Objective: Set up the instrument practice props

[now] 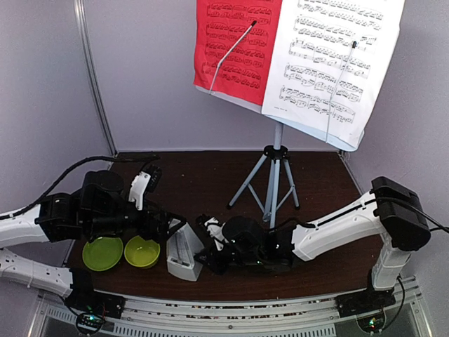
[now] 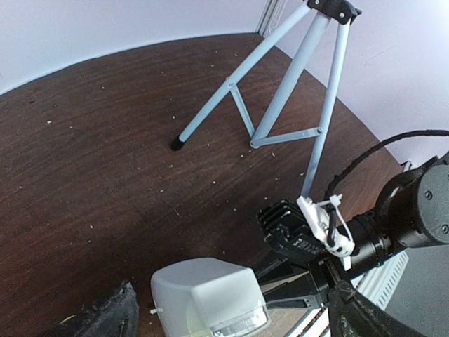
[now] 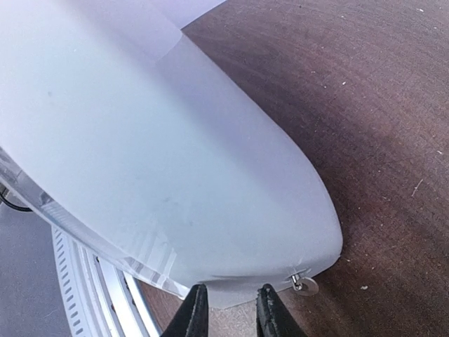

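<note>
Metronome [image 1: 184,254] upright near the table's [image 1: 210,182] 6 o'clock edge, between the grippers. Left gripper [image 2: 231,309] spread wide at its 9 o'clock side. Right gripper [image 3: 231,312] narrow, tips at its lower edge from 3 o'clock, grip cannot be told. Music stand [image 1: 273,175] at 1 o'clock — red sheet [image 1: 235,45] and white sheet [image 1: 337,56] side by side on its desk.

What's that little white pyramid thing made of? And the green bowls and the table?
The white pyramid looks like smooth plastic: its milky shell lets some light glow through. The green bowls are probably glossy plastic, being bright lime with soft shiny spots. The table looks like dark matte wood or a wood-look top, with fine grain lines; I cannot tell which.
</note>
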Robot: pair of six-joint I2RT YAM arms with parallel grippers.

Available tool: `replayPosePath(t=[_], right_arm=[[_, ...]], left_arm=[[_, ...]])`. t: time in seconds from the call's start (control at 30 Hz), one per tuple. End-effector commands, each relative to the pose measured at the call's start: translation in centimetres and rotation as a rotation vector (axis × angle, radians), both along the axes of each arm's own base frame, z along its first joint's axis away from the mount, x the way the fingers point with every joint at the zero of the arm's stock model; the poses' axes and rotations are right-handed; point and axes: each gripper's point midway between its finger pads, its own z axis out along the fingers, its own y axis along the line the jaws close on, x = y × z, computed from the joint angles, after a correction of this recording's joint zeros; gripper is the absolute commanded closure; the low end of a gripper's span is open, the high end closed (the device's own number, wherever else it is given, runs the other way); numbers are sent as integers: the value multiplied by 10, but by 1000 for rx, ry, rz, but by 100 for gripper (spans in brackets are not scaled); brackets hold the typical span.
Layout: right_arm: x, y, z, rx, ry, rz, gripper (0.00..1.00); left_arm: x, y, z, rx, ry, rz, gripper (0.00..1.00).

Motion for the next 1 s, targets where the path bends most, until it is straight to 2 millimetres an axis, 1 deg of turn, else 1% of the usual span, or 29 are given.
replayPosePath(t=[0.0, 0.2, 0.27, 0.37, 0.57, 0.67, 0.73, 0.8, 0.87, 0.97], right_arm=[[8, -10, 30, 63, -31, -44, 74], [25, -30, 46, 74, -42, -134, 71], [32, -36, 50, 75, -42, -162, 71], [39, -43, 55, 71, -45, -189, 70], [43, -50, 53, 39, -46, -205, 69], [43, -51, 52, 33, -44, -205, 68], [43, -51, 52, 32, -43, -202, 68], [43, -52, 53, 30, -44, -202, 67], [43, -52, 55, 30, -49, -202, 66], [43, -53, 64, 43, -67, -193, 65]], left_arm=[[1, -3, -13, 15, 37, 61, 3], [9, -12, -46, 103, 85, 100, 3], [13, -12, -55, 139, 93, 130, 3], [18, -12, -65, 162, 100, 164, 5], [21, -14, -89, 201, 130, 194, 12], [23, -15, -97, 219, 140, 208, 16], [24, -16, -99, 231, 143, 215, 22], [25, -18, -95, 224, 130, 206, 29], [28, -19, -86, 200, 109, 211, 38], [32, -20, -64, 154, 59, 214, 54]])
